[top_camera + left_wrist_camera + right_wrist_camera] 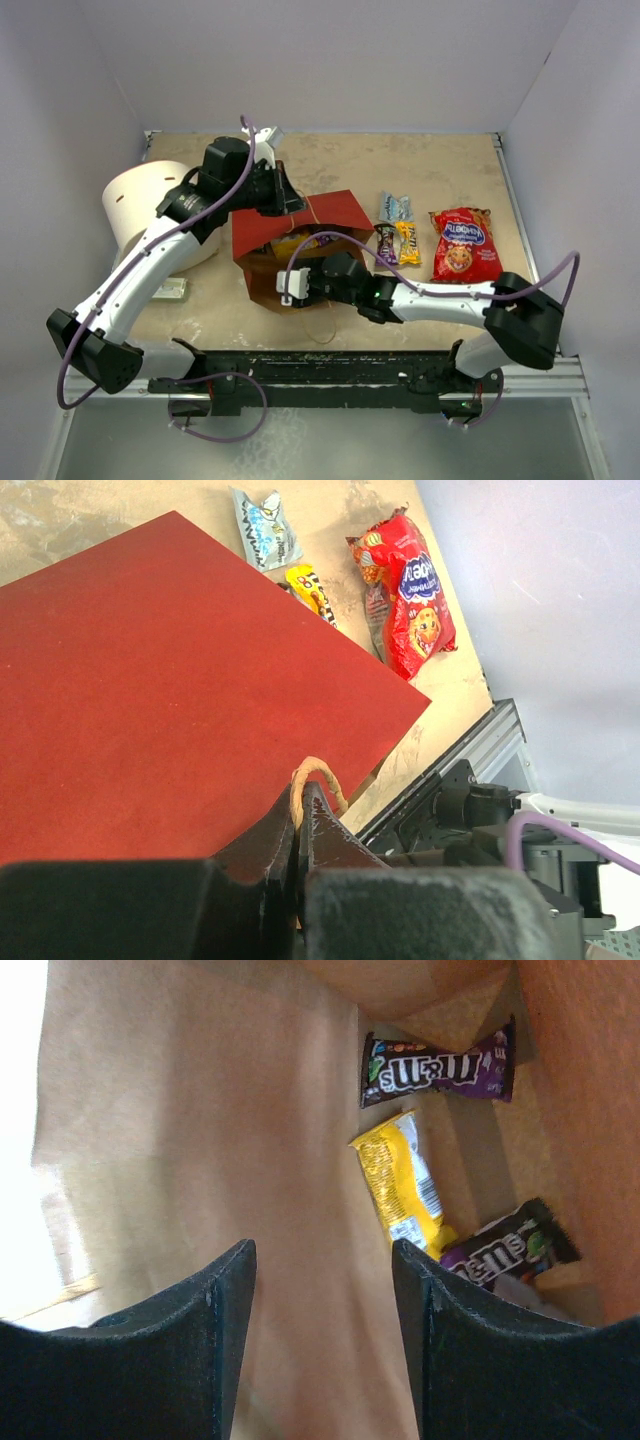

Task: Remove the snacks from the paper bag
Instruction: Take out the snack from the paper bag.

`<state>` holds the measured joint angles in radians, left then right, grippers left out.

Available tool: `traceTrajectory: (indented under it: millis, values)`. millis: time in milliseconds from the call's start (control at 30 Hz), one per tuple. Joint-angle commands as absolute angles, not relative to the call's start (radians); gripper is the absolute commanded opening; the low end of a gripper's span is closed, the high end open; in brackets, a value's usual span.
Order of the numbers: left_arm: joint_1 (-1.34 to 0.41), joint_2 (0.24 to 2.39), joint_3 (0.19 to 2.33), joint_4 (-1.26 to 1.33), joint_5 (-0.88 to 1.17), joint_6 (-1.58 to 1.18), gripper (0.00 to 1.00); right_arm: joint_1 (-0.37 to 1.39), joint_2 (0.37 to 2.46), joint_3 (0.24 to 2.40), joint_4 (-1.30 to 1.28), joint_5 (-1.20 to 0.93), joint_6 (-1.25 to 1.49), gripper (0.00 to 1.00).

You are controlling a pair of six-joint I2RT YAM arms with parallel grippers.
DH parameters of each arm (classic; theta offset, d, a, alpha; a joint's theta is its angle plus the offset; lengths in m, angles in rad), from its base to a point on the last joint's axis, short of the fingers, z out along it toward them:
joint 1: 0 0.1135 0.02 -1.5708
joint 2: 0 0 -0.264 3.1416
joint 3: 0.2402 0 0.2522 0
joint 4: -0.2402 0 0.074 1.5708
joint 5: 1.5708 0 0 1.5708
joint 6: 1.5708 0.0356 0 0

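Note:
The red paper bag point(335, 207) lies on its side mid-table, its mouth toward the arms. My left gripper point(288, 199) is shut on its string handle point(318, 771), holding the upper side point(180, 680) up. My right gripper point(322, 1250) is open at the mouth with nothing between its fingers. Deep inside on the brown paper lie a purple pack point(437, 1068), a yellow pack point(402, 1182) and a second purple pack point(508, 1250). Out on the table right of the bag are a light-blue pack point(394, 207), a brown pack point(386, 243), a yellow pack point(407, 242) and the red cookie bag point(464, 244).
A white cylindrical tub point(150, 205) stands at the left, with a small white-and-green box point(170, 289) in front of it. The bag's other string handle point(322, 325) trails on the table near the black rail point(380, 365). Grey walls close in three sides.

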<state>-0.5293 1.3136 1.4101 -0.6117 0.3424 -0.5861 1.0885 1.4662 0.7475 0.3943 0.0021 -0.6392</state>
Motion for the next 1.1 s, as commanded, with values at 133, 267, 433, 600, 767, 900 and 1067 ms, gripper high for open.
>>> traceTrajectory:
  millis: [133, 267, 433, 600, 767, 900, 1067]
  values:
    - [-0.522, 1.276, 1.432, -0.583, 0.395, -0.573, 0.00, 1.019, 1.623, 0.910, 0.450, -0.038, -0.880, 0.61]
    - [-0.522, 1.285, 1.444, -0.595, 0.424, -0.566, 0.00, 0.994, 1.716, 0.977, 0.433, -0.050, -0.923, 0.62]
    - [-0.522, 1.296, 1.474, -0.620, 0.451, -0.554, 0.00, 0.974, 1.797, 1.073, 0.389, -0.098, -0.952, 0.62]
    - [-0.522, 1.288, 1.477, -0.624, 0.467, -0.558, 0.00, 0.961, 1.864, 1.115, 0.383, -0.094, -0.971, 0.67]
    - [-0.522, 1.266, 1.467, -0.624, 0.468, -0.563, 0.00, 0.956, 1.887, 1.143, 0.346, -0.122, -0.991, 0.67]
    - [-0.522, 1.259, 1.482, -0.650, 0.429, -0.544, 0.00, 0.956, 1.858, 1.109, 0.348, -0.127, -0.988, 0.68]
    - [-0.522, 1.255, 1.511, -0.675, 0.402, -0.513, 0.00, 0.949, 1.845, 1.069, 0.365, -0.100, -0.995, 0.72]
